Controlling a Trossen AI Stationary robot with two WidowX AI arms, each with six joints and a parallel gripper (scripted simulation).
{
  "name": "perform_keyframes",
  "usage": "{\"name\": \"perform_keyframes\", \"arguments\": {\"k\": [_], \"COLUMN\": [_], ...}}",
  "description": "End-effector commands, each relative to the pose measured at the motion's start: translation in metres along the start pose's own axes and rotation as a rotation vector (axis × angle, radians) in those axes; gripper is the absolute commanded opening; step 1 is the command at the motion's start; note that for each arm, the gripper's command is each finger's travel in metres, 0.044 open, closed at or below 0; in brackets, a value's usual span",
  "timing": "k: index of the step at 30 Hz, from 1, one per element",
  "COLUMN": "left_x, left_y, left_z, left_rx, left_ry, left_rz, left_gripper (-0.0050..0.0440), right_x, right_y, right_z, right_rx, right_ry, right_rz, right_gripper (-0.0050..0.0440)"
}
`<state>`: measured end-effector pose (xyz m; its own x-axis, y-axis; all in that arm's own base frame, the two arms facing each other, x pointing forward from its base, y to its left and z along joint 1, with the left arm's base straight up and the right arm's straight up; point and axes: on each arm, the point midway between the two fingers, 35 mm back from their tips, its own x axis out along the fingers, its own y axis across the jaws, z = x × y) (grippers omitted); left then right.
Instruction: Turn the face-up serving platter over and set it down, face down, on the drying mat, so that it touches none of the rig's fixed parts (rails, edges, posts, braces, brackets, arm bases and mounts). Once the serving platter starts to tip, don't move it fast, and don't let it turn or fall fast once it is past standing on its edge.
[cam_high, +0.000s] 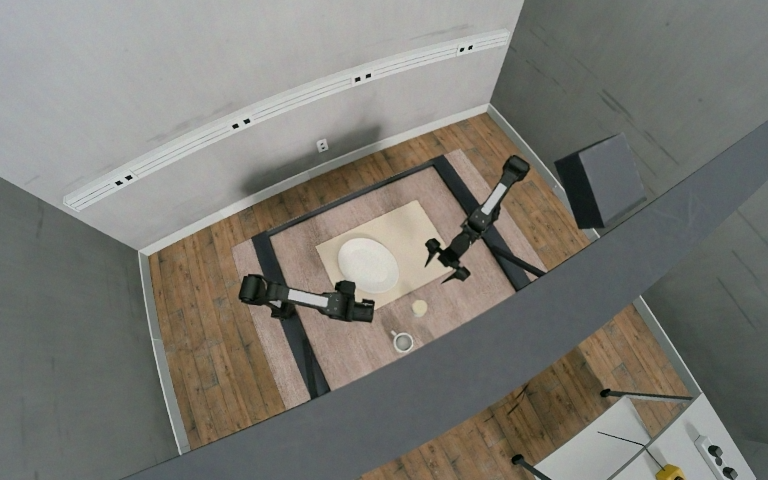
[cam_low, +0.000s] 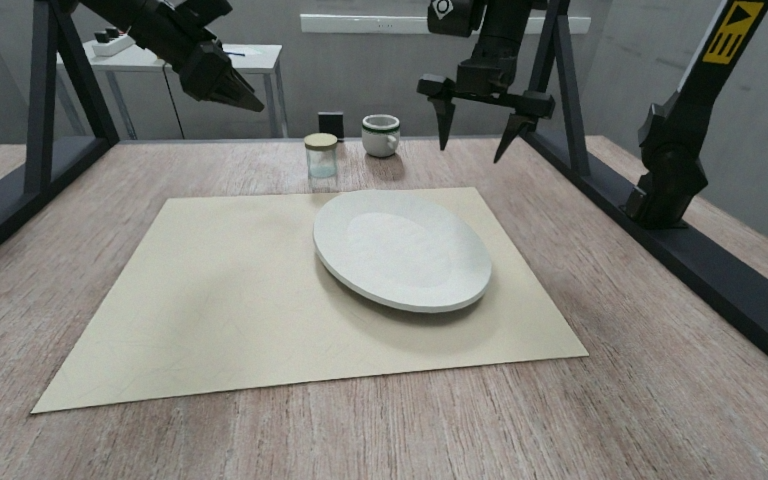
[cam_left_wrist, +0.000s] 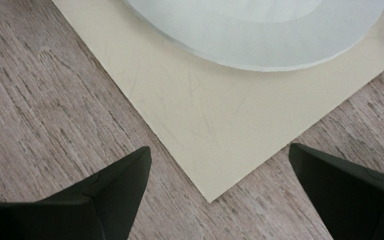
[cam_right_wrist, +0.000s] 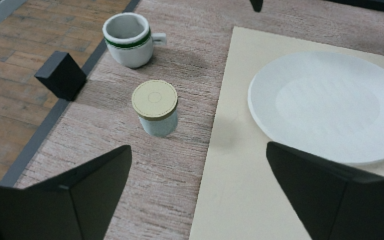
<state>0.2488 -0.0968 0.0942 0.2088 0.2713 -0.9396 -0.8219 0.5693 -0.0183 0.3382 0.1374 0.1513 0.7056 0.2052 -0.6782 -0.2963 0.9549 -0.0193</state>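
Note:
The white oval serving platter lies face up on the cream drying mat, towards the left arm's side. Its rim stands slightly above the mat. My left gripper is open and empty, above a mat corner and beside the platter, pointing down; its fingertips are hidden in the top view. My right gripper is open and empty, high above the other end of the mat, clear of the platter.
A lidded glass jar stands beside the mat's long edge. A white mug with a green band stands further off. Dark side rails and posts flank the table.

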Motion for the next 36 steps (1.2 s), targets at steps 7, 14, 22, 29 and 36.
{"name": "perform_keyframes", "arguments": {"k": [7, 14, 22, 29, 36], "left_x": [-0.001, 0.006, 0.012, 0.017, 0.020], "left_y": [0.002, 0.004, 0.008, 0.011, 0.012], "left_z": [0.006, 0.012, 0.014, 0.019, 0.021], "left_rx": [0.109, 0.379, 0.536, 0.788, 0.892], "left_ry": [-0.025, -0.077, -0.116, -0.188, -0.218], "left_rz": [-0.043, -0.094, -0.104, -0.127, -0.133], "left_gripper": [0.0160, 0.0160, 0.0160, 0.0160, 0.0160], "right_x": [0.000, 0.006, 0.009, 0.009, 0.008], "right_y": [-0.015, -0.045, -0.065, -0.096, -0.109], "right_z": [0.016, 0.022, 0.023, 0.026, 0.026], "right_rx": [0.006, 0.007, 0.012, 0.006, 0.005], "right_ry": [-0.036, -0.056, -0.066, -0.106, -0.122], "right_rz": [0.011, 0.055, 0.069, 0.102, 0.115], "right_gripper": [0.0400, 0.0400, 0.0400, 0.0400, 0.0400]}}
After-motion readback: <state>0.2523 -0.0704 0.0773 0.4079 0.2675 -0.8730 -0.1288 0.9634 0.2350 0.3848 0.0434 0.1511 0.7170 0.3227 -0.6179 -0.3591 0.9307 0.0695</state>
